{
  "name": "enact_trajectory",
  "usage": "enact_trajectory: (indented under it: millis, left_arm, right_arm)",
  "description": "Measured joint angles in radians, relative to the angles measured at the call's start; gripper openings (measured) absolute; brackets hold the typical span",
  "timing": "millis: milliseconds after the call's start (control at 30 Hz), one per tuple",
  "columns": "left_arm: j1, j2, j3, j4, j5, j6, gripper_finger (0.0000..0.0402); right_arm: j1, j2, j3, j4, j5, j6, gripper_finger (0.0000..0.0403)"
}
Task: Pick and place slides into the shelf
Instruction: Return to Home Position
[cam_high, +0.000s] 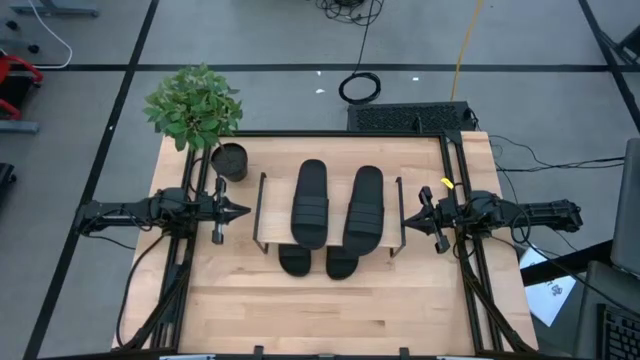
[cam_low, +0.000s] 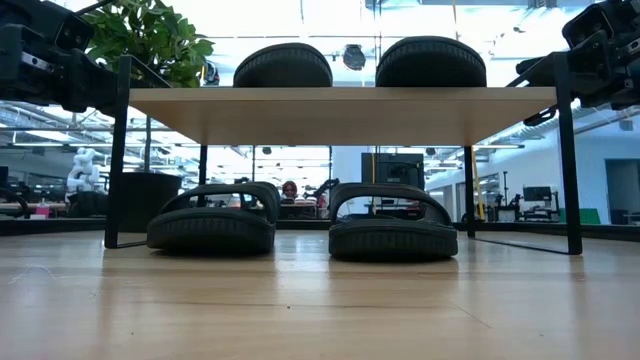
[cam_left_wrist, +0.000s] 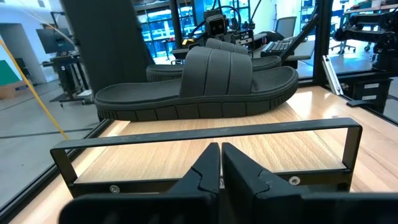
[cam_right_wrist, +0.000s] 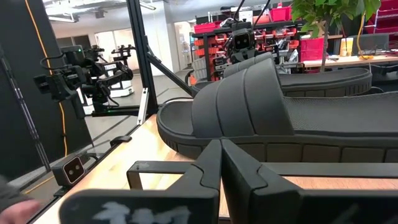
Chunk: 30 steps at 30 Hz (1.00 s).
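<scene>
Slides under shelf | low view: whole | high view: ends only

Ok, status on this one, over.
Left end effector shut, right end effector shut, either side of the shelf. Two slides on top, two underneath. Nothing blocking.

No readable text, labels or numbers anywhere. Only whitish marks on right gripper housing, way too blurred to read.
</scene>
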Motion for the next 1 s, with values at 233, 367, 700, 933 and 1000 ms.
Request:
enact_trajectory:
  millis: [233, 367, 700, 933, 1000]
  left_arm:
    - [0.000, 0.000, 0.000, 0.000, 0.000, 0.000, 0.0028]
    - [0.000, 0.000, 0.000, 0.000, 0.000, 0.000, 0.0022]
    - [0.000, 0.000, 0.000, 0.000, 0.000, 0.000, 0.0003]
    - [0.000, 0.000, 0.000, 0.000, 0.000, 0.000, 0.0024]
    - [0.000, 0.000, 0.000, 0.000, 0.000, 0.000, 0.0027]
  right_arm:
    - [0.000, 0.000, 0.000, 0.000, 0.000, 0.000, 0.0000]
    - [0.000, 0.000, 0.000, 0.000, 0.000, 0.000, 0.0000]
    - [0.000, 0.000, 0.000, 0.000, 0.000, 0.000, 0.0000]
    - [0.000, 0.000, 0.000, 0.000, 0.000, 0.000, 0.0000]
    - [0.000, 0.000, 0.000, 0.000, 0.000, 0.000, 0.0000]
